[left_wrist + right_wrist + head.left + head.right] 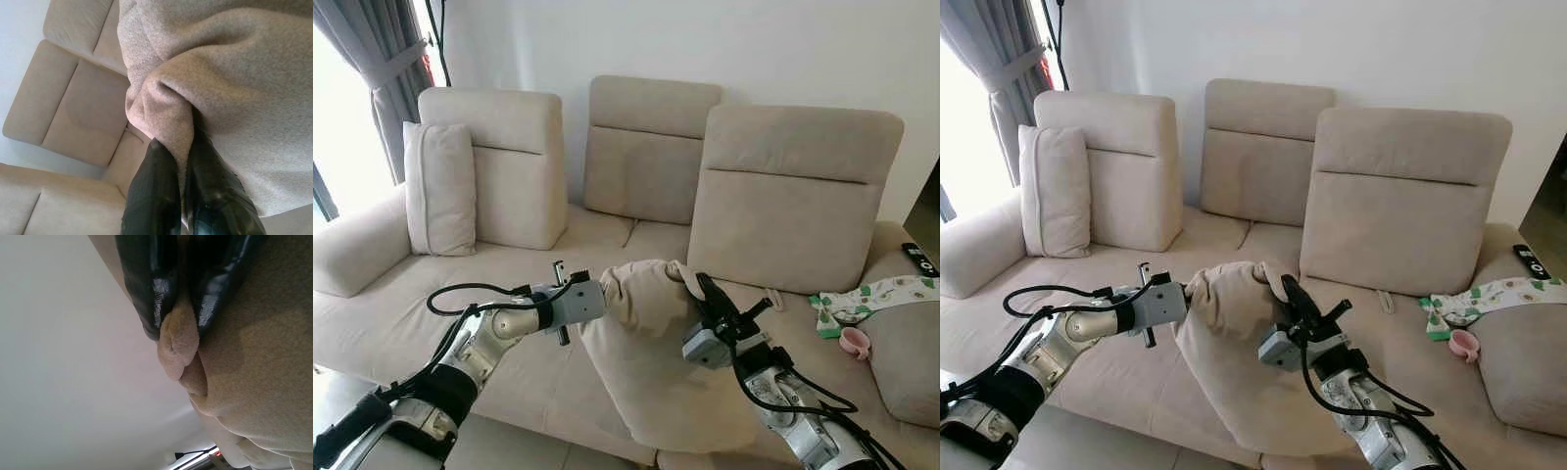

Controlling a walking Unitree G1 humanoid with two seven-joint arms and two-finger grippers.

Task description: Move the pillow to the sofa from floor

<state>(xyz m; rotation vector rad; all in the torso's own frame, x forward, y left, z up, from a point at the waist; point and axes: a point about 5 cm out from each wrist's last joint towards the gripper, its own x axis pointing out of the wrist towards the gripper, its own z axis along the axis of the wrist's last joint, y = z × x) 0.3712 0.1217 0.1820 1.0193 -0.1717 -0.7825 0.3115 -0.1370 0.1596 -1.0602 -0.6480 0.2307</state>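
Pillow (651,357) is up off the floor, hanging between both grippers right in front of the sofa (391,318), its lower part dangling free in front of the seat cushions. It's the same beige as the sofa, so it kinda blends in.

Left gripper (607,294) has its 2 black fingers (156,196) clamped tight on a bunched fold at the pillow's upper left corner; you can see the fabric squeezed up between them in the left wrist view. Right gripper (697,286) is pinching the upper right corner the same way, with a little nub of cloth poking out past the fingertips (146,298) in the right wrist view. So both are closed on the pillow, and the top edge bulges up a bit between them.

Other stuff, all relative to the sofa: a second pillow (440,188) stands upright against its left backrest, next to the left armrest. On the right end of the seat there's a patterned cloth (862,299) with a small pink cup (855,342) just beside it, and a dark remote (919,258) sits on the right armrest. Grey curtain (382,69) hangs behind the sofa's left end.
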